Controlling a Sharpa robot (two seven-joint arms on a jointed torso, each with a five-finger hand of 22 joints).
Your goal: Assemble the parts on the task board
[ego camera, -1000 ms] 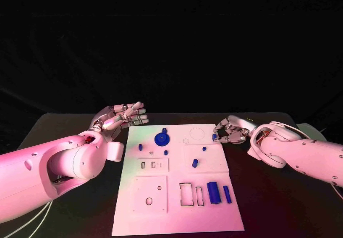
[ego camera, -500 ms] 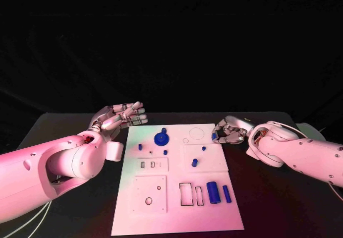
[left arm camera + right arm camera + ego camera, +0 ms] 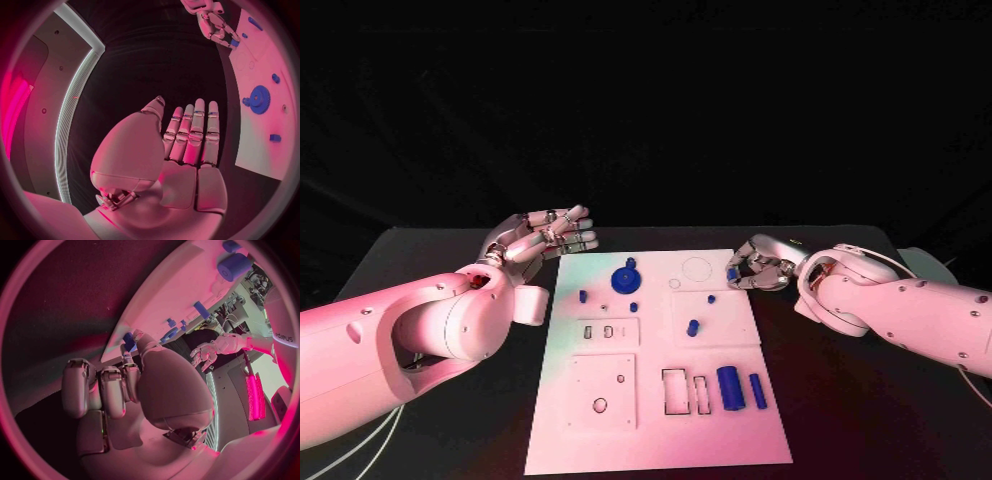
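The white task board point(image 3: 661, 420) lies along the middle of the table. On it are a blue gear point(image 3: 626, 280), several small blue pegs such as one at mid-board point(image 3: 692, 327), and two blue cylinders point(image 3: 728, 385) near its right edge. My right hand point(image 3: 764, 266) hovers at the board's far right edge and pinches a small blue part point(image 3: 734, 274) at its fingertips; that part point(image 3: 129, 341) also appears in the right wrist view. My left hand point(image 3: 542, 236) is raised beside the board's far left corner, its fingers point(image 3: 194, 135) straight and apart, holding nothing.
Empty rectangular and round recesses point(image 3: 675, 392) sit in the board's near half. A pale object point(image 3: 929, 262) lies at the table's right edge. Bare black table point(image 3: 877, 420) stretches on both sides of the board.
My right forearm has edged slightly toward the board, with the hand still pinching the small blue part. The left hand has not moved.
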